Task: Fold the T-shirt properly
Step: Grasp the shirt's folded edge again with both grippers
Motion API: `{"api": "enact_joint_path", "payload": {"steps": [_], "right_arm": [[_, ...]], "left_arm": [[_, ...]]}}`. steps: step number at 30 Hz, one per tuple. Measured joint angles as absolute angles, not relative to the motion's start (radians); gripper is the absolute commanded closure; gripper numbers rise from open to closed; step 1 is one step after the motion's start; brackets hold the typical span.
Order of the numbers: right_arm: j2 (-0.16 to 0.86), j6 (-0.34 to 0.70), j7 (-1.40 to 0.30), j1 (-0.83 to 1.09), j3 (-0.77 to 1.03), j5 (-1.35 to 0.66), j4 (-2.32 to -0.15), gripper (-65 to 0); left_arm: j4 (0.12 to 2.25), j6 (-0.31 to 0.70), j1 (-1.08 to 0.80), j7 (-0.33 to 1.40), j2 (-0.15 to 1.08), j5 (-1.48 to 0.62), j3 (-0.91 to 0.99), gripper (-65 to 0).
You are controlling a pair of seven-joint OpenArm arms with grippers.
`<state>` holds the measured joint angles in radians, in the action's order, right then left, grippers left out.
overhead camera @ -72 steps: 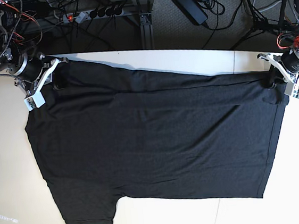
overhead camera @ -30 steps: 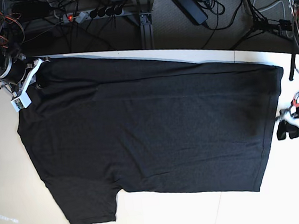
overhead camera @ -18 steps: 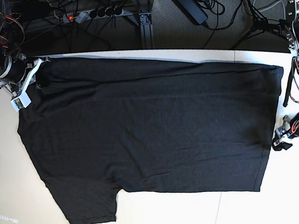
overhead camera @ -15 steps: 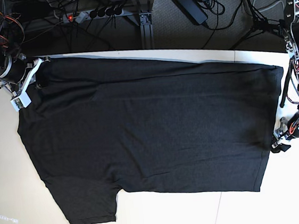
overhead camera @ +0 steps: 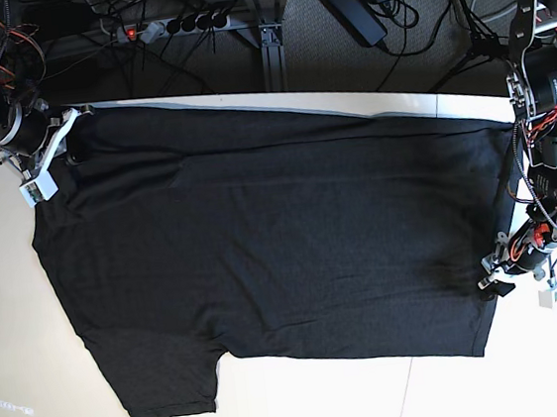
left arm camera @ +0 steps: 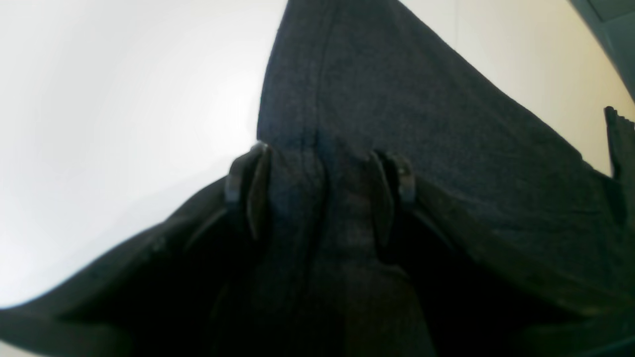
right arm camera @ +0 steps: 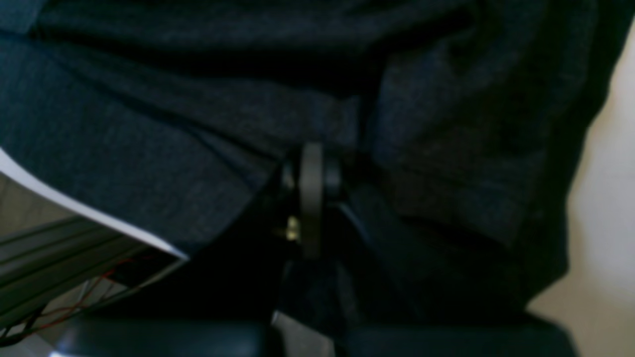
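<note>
Overhead, the T-shirt [overhead camera: 273, 249] lies spread flat, plain dark side up, covering most of the pale table [overhead camera: 11, 316]. One sleeve projects at 7 o'clock. The shirt's 12 o'clock edge runs just beside the table's far rim; beyond that rim a power strip [overhead camera: 175, 25], cables and a black adapter [overhead camera: 352, 9] lie on the floor. The right gripper [overhead camera: 48, 153] sits at the 10 o'clock corner of the cloth. The left gripper [overhead camera: 499, 270] sits at the 4 o'clock hem, its arm standing along the 3 o'clock side. Bare table shows along 6 o'clock and down the 9 o'clock side.

Left wrist view: the left gripper [left arm camera: 317, 196] has its jaws well apart, a raised ridge of T-shirt [left arm camera: 397, 114] running between them. Whether either finger [left arm camera: 248, 198] presses the cloth cannot be told. Bare table [left arm camera: 124, 99] lies open from 9 to 12 o'clock.

Right wrist view: the right gripper [right arm camera: 311, 198] is closed tight, jaws together, on a pinch of T-shirt [right arm camera: 149, 134]. The table's white edge [right arm camera: 89, 213] crosses at 8 o'clock, with metal framing [right arm camera: 54, 258] below it. Pale table shows at 3 o'clock.
</note>
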<state>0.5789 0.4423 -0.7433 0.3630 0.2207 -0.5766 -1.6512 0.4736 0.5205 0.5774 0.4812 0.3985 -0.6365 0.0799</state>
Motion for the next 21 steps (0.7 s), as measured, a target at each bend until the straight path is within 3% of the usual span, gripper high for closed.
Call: {"api": "enact_joint_path", "payload": {"steps": [2, 6, 8, 15, 21], "right_arm": [[0.579, 0.442, -0.745, 0.363, 0.221, -0.577, -1.651, 0.0], [0.579, 0.442, -0.745, 0.363, 0.221, -0.591, -1.651, 0.0], [0.579, 0.442, -0.746, 0.363, 0.221, -0.606, -1.651, 0.0], [0.576, 0.443, -0.764, 0.361, 0.241, -0.707, -1.654, 0.0], [0.574, 0.443, -0.77, 0.36, 0.361, -0.77, -1.702, 0.0]], "left_arm": [[0.474, 0.511, 0.579, 0.478, 0.394, -0.635, 0.08, -31.4], [0.472, 0.505, 0.577, 0.47, 0.388, -0.597, 0.08, -7.0], [0.471, 0.504, 0.577, 0.459, 0.388, -0.58, 0.08, 0.0], [0.471, 0.504, 0.577, 0.461, 0.387, -0.574, 0.08, 0.0], [0.472, 0.504, 0.577, 0.463, 0.388, -0.575, 0.08, 0.0]]}}
